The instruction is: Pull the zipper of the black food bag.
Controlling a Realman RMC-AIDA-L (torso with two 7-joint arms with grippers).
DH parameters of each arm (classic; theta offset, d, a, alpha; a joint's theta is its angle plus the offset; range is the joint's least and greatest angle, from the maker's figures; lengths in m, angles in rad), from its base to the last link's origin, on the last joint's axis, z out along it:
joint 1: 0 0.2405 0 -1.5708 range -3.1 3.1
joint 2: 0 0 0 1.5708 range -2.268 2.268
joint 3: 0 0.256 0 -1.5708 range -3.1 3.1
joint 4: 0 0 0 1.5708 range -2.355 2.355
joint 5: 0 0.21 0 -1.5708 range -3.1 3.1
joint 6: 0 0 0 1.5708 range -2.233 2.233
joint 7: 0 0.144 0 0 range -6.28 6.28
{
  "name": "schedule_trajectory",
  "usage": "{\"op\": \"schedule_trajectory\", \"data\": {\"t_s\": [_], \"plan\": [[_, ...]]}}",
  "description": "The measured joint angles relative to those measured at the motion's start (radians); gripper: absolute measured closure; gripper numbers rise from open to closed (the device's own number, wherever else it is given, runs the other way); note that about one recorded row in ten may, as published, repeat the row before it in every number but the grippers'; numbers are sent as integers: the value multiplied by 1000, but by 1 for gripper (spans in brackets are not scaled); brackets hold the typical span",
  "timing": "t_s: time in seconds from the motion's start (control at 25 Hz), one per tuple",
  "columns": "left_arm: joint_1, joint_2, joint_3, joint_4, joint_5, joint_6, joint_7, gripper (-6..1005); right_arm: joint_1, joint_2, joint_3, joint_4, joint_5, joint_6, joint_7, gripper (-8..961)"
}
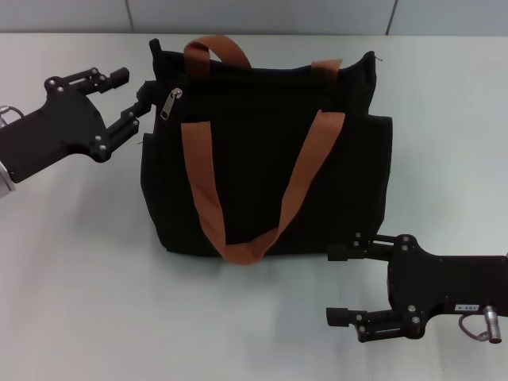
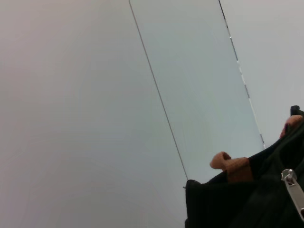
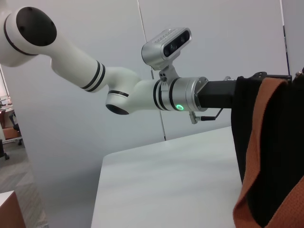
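The black food bag (image 1: 262, 159) stands in the middle of the table, one of its two rust-brown handles (image 1: 208, 190) draped over the front. The silver zipper pull (image 1: 170, 104) hangs at the bag's top left end. My left gripper (image 1: 136, 82) is open at the bag's upper left edge. Its lower fingertip (image 1: 146, 90) is against the bag just left of the pull, with nothing held. The left wrist view shows the pull (image 2: 295, 191) and the bag's corner (image 2: 223, 202). My right gripper (image 1: 333, 284) is open and empty, low in front of the bag's right corner.
The pale table (image 1: 87, 286) stretches left and in front of the bag. Grey wall panels (image 1: 262, 16) run behind it. The right wrist view shows my white left arm (image 3: 118, 90) reaching to the bag (image 3: 285, 156).
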Motion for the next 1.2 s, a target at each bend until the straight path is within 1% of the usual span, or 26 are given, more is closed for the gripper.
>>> {"op": "schedule_trajectory", "data": {"t_s": [0.24, 0.36, 0.4, 0.44, 0.48, 0.56, 0.6, 0.64, 0.76, 0.8, 0.84, 0.88, 0.92, 0.96, 1.0, 1.08, 1.12, 1.2], "plan": [[2, -7, 5, 0, -1, 6, 13, 657, 0, 1, 0, 1, 0, -2, 0, 206], [6, -12, 3, 0, -1, 27, 30, 761, 1, 2, 0, 3, 14, -30, 0, 209], [9, -13, 0, 0, -2, 42, 36, 796, 1, 2, 0, 12, 47, -80, 1, 210], [9, -13, 0, 0, -2, 42, 36, 830, 1, 2, 0, 12, 47, -80, 1, 211], [12, -13, -2, 0, -3, 50, 39, 865, 1, 2, 0, 18, 73, -115, 3, 212], [17, -14, -2, 0, -9, 69, 45, 890, 5, 2, 0, 27, 133, -180, 25, 214], [23, -15, -2, -1, -19, 83, 54, 903, 17, 2, 0, 29, 211, -224, 101, 215], [23, -15, -2, -1, -19, 83, 54, 915, 17, 2, 0, 29, 211, -224, 101, 217], [34, -17, -2, -2, -48, 99, 72, 952, 55, -2, 0, 23, 303, -241, 301, 220], [38, -17, 0, -2, -57, 103, 76, 965, 94, -9, 1, 18, 344, -239, 431, 221], [38, -17, 0, -2, -57, 103, 76, 978, 94, -9, 1, 18, 344, -239, 431, 222], [39, -17, 2, -2, -58, 104, 77, 990, 141, -19, 1, 11, 367, -225, 562, 223], [39, -17, 3, -2, -58, 104, 78, 990, 141, -19, 1, 11, 367, -225, 562, 224], [39, -17, 4, -2, -58, 104, 78, 989, 163, -24, 0, 2, 369, -213, 619, 225], [39, -17, 5, -2, -58, 105, 78, 989, 219, -30, -7, -40, 359, -172, 764, 226], [39, -18, 4, -3, -58, 109, 79, 989, 258, -31, -10, -74, 334, -131, 861, 228], [39, -18, 4, -3, -58, 109, 79, 989, 258, -31, -10, -74, 334, -131, 861, 229], [40, -18, 2, -2, -58, 125, 79, 989, 317, -34, -11, -111, 283, -60, 989, 231]]}}
